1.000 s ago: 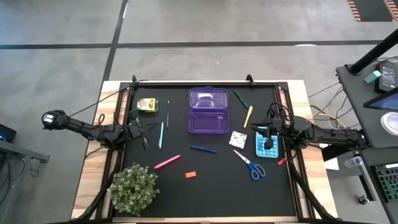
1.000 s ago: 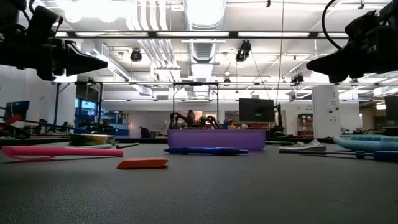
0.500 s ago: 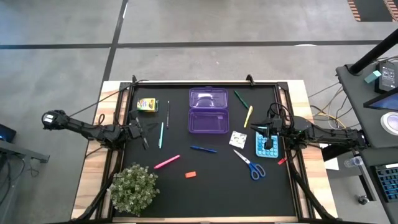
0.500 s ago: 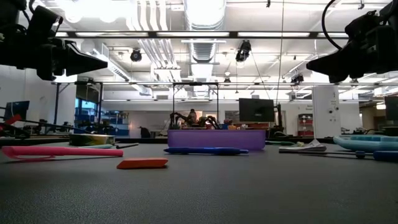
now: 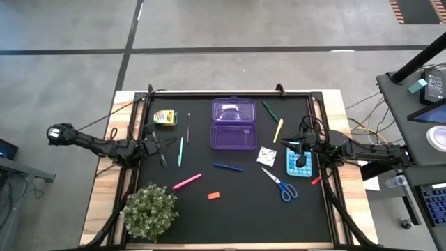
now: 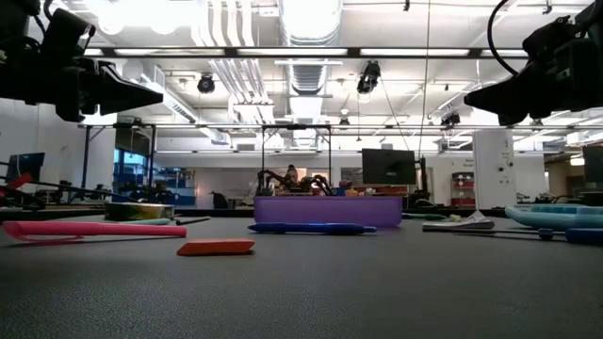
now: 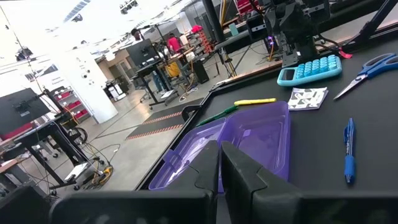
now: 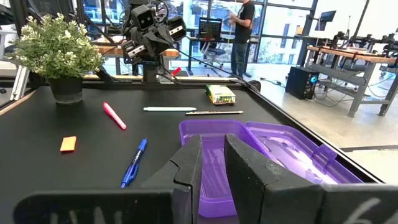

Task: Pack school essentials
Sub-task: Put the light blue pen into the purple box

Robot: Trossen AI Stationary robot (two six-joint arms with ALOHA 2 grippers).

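Observation:
An open purple case lies at the table's middle far side. The school essentials lie loose around it on the black mat: a yellow-green crayon box, a teal pen, green and yellow markers, a blue pen, a pink marker, a red eraser, blue-handled scissors and a white patterned square. My left gripper hangs shut above the mat's left side. My right gripper hangs slightly open on the right, over a blue calculator. Both point level and hold nothing.
A bushy potted plant stands at the near left corner. Black frame rails run along the table's edges. In the low view both grippers hang well above the mat. A person stands in the room beyond the table.

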